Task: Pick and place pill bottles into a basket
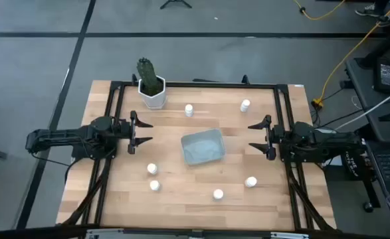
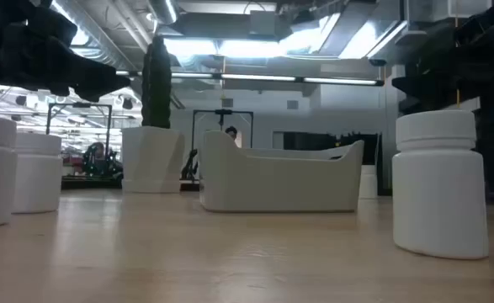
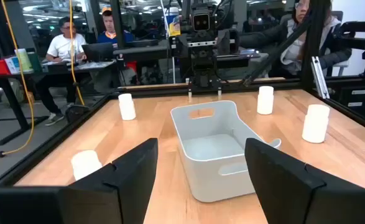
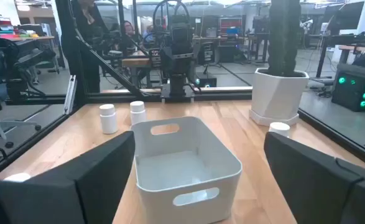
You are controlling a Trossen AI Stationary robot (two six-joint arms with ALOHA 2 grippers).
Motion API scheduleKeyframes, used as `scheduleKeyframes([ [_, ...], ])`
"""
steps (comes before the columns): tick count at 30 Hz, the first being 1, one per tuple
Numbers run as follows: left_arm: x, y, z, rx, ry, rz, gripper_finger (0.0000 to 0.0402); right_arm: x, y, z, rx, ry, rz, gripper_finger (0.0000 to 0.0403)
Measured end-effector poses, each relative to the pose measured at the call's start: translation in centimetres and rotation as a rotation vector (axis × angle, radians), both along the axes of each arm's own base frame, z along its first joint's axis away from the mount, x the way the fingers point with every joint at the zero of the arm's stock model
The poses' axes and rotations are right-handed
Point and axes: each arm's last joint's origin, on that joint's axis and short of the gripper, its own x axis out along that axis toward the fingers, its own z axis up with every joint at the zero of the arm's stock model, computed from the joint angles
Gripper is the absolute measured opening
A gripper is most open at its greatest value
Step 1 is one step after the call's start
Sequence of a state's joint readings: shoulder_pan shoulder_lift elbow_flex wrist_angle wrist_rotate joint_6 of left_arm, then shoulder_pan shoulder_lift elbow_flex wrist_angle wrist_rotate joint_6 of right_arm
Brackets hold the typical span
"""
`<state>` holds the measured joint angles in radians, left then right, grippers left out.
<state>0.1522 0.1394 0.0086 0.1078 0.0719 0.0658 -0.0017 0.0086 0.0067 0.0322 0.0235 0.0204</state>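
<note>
We have the basket [image 1: 202, 147] in the middle of the counter [image 1: 181, 199], empty, where either arm can reach it. The six pill bottles [image 1: 152, 169] stand scattered around it, none touching it: two toward the far edge, one of them near the cactus pot [image 1: 152, 93], two on the left arm's side, two nearer the right arm. Our left hand [image 1: 143, 131] and right hand [image 1: 256, 138] wait at opposite edges, both facing the basket, fingers apart and holding nothing (a ready pose, we judge, before any first pick). People sit at desks behind.
</note>
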Motion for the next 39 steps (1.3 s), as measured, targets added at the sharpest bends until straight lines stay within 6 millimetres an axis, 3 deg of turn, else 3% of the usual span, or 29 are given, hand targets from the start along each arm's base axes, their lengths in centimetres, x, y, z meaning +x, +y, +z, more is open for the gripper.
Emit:
scheduleKeyframes([
  [36,0.0,0.0,0.0,-0.004,-0.002,0.001,0.0237,-0.2,-0.1,1.5,-0.019,-0.156,-0.040,0.0359],
  [39,0.0,0.0,0.6,-0.034,-0.066,0.012,0.0237,-0.2,-0.1,1.6,0.109,-0.174,-0.025,0.0359],
])
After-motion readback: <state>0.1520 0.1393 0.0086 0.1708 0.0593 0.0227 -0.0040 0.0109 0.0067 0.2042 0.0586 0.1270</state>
